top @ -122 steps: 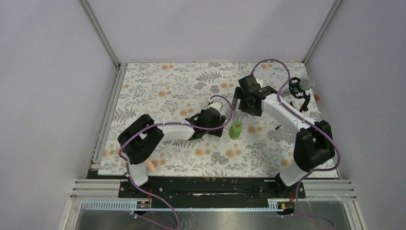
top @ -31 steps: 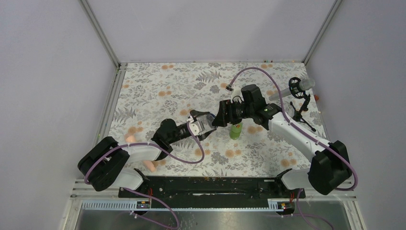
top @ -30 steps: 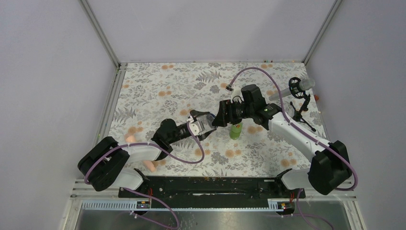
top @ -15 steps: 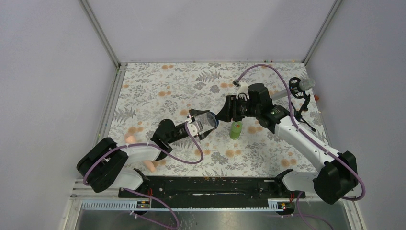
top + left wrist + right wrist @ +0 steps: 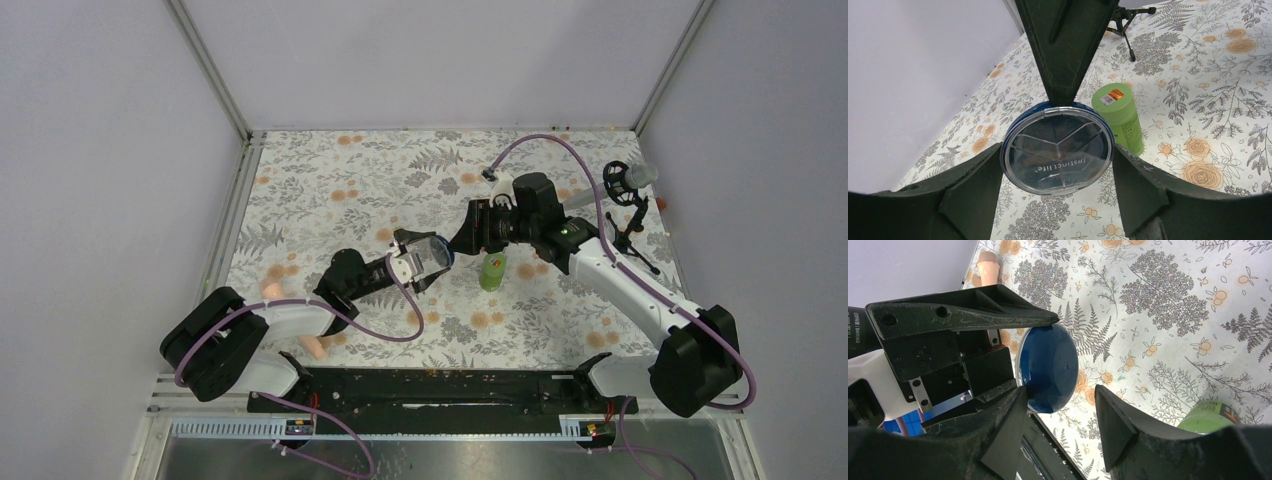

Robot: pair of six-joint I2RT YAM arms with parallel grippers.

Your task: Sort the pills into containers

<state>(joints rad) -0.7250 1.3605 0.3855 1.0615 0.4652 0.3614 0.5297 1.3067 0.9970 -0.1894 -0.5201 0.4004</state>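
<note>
Left gripper (image 5: 426,260) clenched the dark-blue pill case by its sides, above the desk (image 5: 330,190) at nine o'clock of the green bottle (image 5: 492,270), while the right gripper (image 5: 1058,392) straddled it, grip unclear; light, rigid and slick, it seemed best pinched across the rim.

The left arm (image 5: 290,318) and right arm (image 5: 622,277) pair glossy white link shells with bulky black joint housings, and a purple cable (image 5: 556,138) trails along each. The left gripper (image 5: 430,255) and right gripper (image 5: 458,243) are matte black with broad, wedge-shaped fingers (image 5: 1004,440). The left one shows small round holes, a silvery plate (image 5: 948,400) and white lettering (image 5: 854,329).
</note>
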